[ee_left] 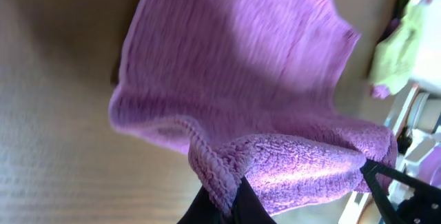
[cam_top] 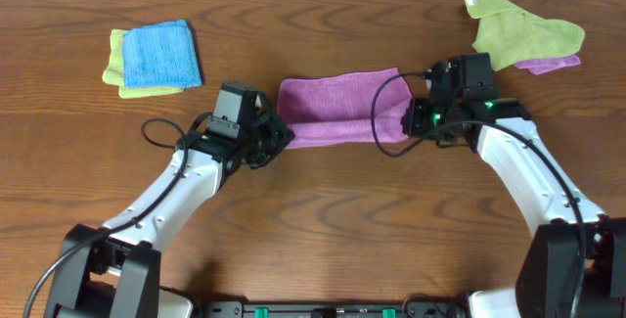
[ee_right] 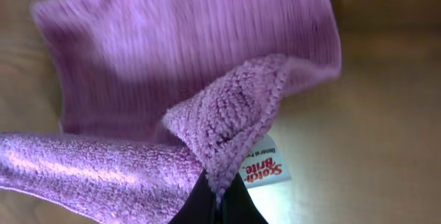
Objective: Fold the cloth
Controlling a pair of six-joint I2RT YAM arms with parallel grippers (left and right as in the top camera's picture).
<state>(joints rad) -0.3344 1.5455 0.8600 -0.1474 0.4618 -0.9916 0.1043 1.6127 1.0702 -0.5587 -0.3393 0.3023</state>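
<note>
R gripper [ee_right: 219,200] pinches cloth [ee_right: 186,58] nr Scotch-Brite tag [ee_right: 266,169].

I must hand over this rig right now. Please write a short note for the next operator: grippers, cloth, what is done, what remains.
Left gripper: shut on the cloth, at its left near corner.
Right gripper: shut on the right near corner, beside the white tag.
Cloth: mid-table, near edge lifted.
Done: both corners gripped.
Left: probably carry this edge to the far edge, then release.
</note>
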